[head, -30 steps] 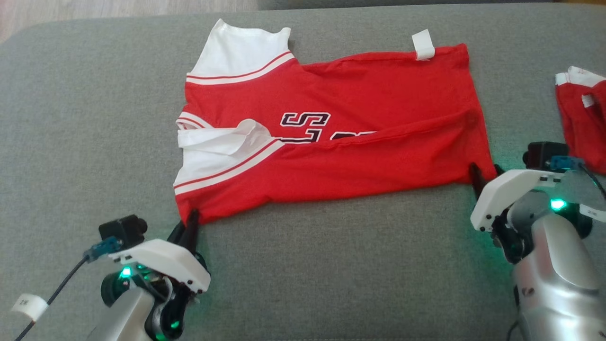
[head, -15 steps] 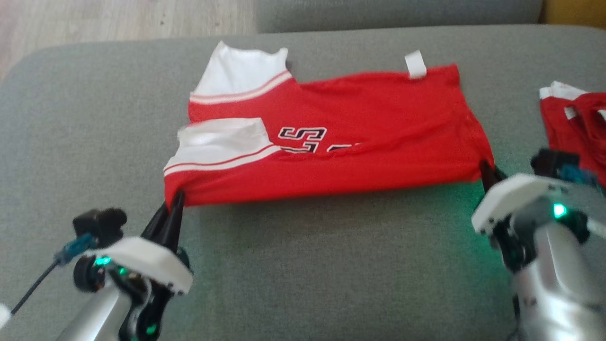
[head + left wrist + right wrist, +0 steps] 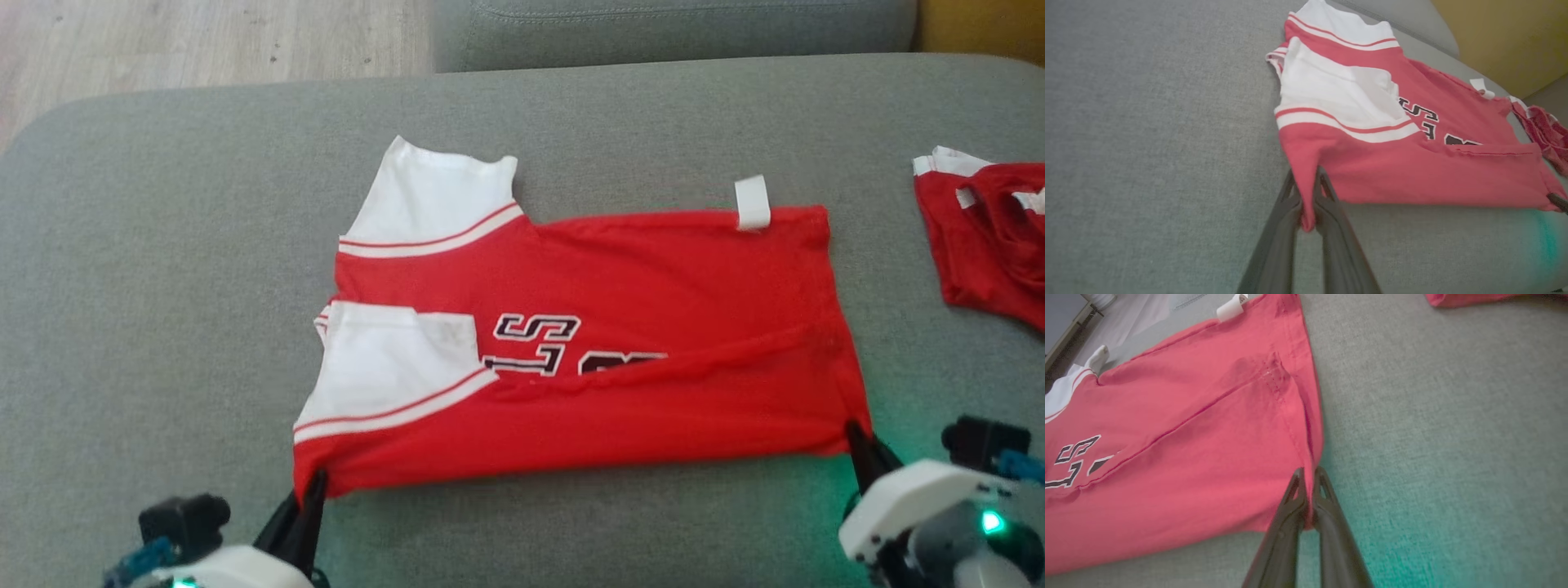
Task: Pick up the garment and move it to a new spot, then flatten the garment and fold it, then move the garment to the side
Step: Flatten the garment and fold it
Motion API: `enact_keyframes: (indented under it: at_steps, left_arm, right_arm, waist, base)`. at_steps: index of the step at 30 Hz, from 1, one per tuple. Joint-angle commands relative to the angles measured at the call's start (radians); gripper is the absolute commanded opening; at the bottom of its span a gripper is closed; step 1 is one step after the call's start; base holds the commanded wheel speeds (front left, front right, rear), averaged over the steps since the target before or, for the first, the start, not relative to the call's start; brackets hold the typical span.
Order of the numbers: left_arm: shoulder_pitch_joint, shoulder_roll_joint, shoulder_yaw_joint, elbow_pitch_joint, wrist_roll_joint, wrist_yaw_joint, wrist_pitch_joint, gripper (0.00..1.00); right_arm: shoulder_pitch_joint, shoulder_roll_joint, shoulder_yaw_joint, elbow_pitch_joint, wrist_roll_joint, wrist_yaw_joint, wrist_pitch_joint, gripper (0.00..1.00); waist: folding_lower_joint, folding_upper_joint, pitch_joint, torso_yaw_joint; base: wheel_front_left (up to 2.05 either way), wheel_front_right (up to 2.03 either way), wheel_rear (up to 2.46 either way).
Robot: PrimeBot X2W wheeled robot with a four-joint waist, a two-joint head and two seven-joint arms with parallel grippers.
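The garment (image 3: pixel 637 327) is a red jersey with white sleeves and dark lettering, spread across a grey cushion. Its near long edge is folded over the body and held taut between both grippers. My left gripper (image 3: pixel 314 486) is shut on the near corner by the white sleeve; the left wrist view shows red cloth pinched between the fingers (image 3: pixel 1306 192). My right gripper (image 3: pixel 853 433) is shut on the near hem corner, with the fabric squeezed between its fingers (image 3: pixel 1308 477) in the right wrist view. A white tag (image 3: pixel 752 203) sticks out at the far hem.
A second red and white garment (image 3: pixel 988 233) lies crumpled at the right edge of the cushion (image 3: pixel 163 286). A sofa back (image 3: pixel 669 28) runs along the far side, with wooden floor (image 3: pixel 204 37) at the far left.
The right gripper has shut on the hem corner. Both grippers have drawn the near edge taut. The head camera has tilted, so the whole scene sits lower in view.
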State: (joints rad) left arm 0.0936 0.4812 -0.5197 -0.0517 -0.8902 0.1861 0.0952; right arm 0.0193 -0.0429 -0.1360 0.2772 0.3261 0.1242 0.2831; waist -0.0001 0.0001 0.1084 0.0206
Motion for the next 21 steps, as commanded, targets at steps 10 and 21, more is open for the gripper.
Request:
enact_keyframes:
  at_steps: [10,21]
  left_arm:
    - [-0.107,0.058,0.059,-0.024,0.041,-0.004,-0.025,1.0]
    - [-0.531,0.193,0.113,-0.022,0.116,-0.073,0.135,1.0]
  right_arm:
    - [0.028,-0.007,-0.006,-0.142,-0.043,0.007,-0.035,1.0]
    - [-0.128,-0.007,0.03,-0.26,-0.09,0.007,0.01,1.0]
  waist:
    - [0.0001,-0.0001,-0.006,-0.016]
    - [0.0001,-0.0001,0.075,-0.076]
  base:
    - [0.0,0.0,0.0]
    - [0.0,0.0,0.0]
